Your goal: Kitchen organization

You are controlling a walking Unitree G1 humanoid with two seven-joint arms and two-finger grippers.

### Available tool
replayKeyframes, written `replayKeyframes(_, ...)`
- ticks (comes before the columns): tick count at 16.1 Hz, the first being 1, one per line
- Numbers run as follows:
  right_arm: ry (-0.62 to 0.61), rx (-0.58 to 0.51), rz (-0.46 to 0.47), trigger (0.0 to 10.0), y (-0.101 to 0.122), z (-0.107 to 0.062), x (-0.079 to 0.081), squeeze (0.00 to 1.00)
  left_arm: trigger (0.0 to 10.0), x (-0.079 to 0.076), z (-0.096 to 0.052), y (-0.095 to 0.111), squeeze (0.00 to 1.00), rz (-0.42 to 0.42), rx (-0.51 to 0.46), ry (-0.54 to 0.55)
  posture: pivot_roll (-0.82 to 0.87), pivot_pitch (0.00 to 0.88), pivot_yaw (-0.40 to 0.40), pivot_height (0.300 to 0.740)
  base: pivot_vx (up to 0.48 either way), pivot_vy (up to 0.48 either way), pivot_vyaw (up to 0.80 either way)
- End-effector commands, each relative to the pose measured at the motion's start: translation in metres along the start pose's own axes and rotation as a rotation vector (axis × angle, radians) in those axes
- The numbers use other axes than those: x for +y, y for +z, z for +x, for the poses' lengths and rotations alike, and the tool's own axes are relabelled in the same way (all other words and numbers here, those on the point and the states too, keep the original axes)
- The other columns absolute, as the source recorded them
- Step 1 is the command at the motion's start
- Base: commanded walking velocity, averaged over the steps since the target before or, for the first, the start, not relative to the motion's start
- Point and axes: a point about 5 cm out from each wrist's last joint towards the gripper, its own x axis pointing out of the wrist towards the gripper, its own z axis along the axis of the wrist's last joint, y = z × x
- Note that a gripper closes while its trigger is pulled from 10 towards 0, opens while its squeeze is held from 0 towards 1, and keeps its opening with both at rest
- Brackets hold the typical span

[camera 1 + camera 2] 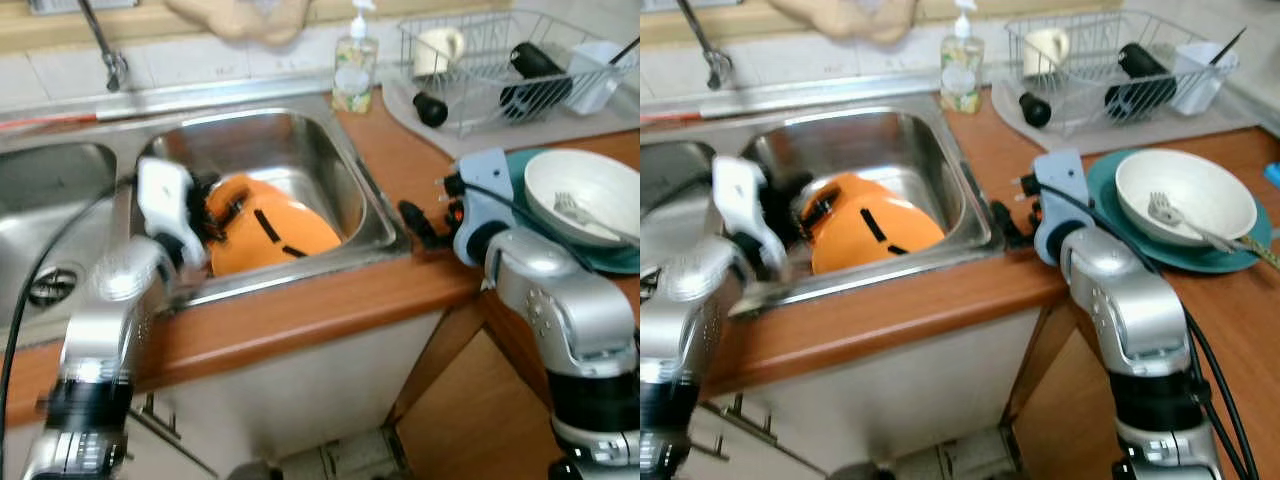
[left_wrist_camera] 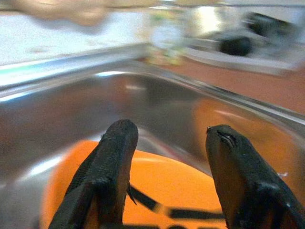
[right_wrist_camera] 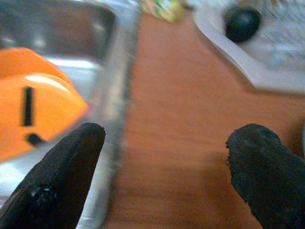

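Your left claw (image 2: 167, 176) hangs inside the right-hand basin of the steel sink (image 1: 300, 140), its two black fingers (image 2: 112, 162) spread apart just above the orange plates (image 1: 265, 235). The left wrist view shows a gap between the fingers with nothing caught between them. The plates lie tilted in the basin, overlapping one another, each marked with short black strokes; how many there are you cannot tell from the blur.

Your right claw (image 3: 167, 157) sits over the wooden tabletop (image 1: 400, 160) just beside the sink's right rim, fingers wide open and empty, with bare wood between them in the right wrist view. Its fingertips (image 1: 420, 222) point toward the sink edge.

To the right of that arm, a white bowl (image 1: 1185, 195) rests on a teal plate (image 1: 1110, 195), and a fork (image 1: 1180, 220) lies in the bowl with its handle running out over the rim.

At the back of the tabletop a wire dish rack (image 1: 1110, 55) stands on a grey mat (image 1: 1160, 125). It holds a cream mug (image 1: 1045, 45), a black bottle-like item (image 1: 1140, 75) and a white container (image 1: 1200, 70). A soap dispenser bottle (image 1: 355, 65) stands between the sink and the rack, and the faucet (image 1: 105, 50) rises behind the divider between the basins.
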Motion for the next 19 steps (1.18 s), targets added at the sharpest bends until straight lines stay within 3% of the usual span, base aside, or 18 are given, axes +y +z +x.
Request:
replayKeyframes(1,-0.057,-0.02,-0.005,10.0,0.006,0.003,-0.006,1.0,10.0,-0.007,-0.004,0.008,0.0,0.024,-0.012,-0.064,-0.03,0.0,0.046,0.74,0.0,0.0,0.0)
replayKeyframes(2,-0.097,-0.024,-0.009,10.0,0.007,0.005,-0.01,0.82,10.0,-0.014,-0.008,0.007,1.0,0.017,-0.004,-0.117,-0.03,0.0,0.043,0.74,0.0,0.0,0.0)
replayKeyframes(3,-0.129,-0.014,-0.014,10.0,0.008,0.007,-0.014,0.0,10.0,-0.019,-0.011,0.006,1.0,0.016,0.003,-0.157,-0.03,0.0,0.042,0.74,0.0,0.0,0.0)
replayKeyframes(5,-0.192,0.023,-0.016,10.0,0.005,0.01,-0.024,0.0,10.0,-0.027,-0.016,0.005,0.99,0.035,0.006,-0.204,-0.03,0.0,0.038,0.74,0.0,0.0,0.0)
replayKeyframes(6,-0.21,0.03,-0.017,10.0,0.004,0.011,-0.028,0.0,10.0,-0.031,-0.019,0.005,0.2,0.023,0.011,-0.231,-0.03,0.0,0.038,0.74,0.0,0.0,0.0)
replayKeyframes(7,-0.22,0.038,-0.015,10.0,0.004,0.012,-0.031,0.0,10.0,-0.034,-0.021,0.004,0.0,0.019,0.017,-0.249,-0.03,0.0,0.038,0.74,0.0,0.0,0.0)
replayKeyframes(14,-0.295,0.129,-0.006,10.0,-0.009,0.018,-0.049,0.0,10.0,-0.056,-0.031,-0.001,0.0,-0.019,0.084,-0.436,-0.03,0.0,0.036,0.74,0.0,0.0,0.0)
replayKeyframes(19,-0.235,0.206,0.045,10.0,-0.016,0.022,-0.053,0.0,10.0,-0.057,-0.033,-0.001,0.0,-0.021,0.094,-0.449,-0.03,0.0,0.034,0.74,0.0,0.0,0.0)
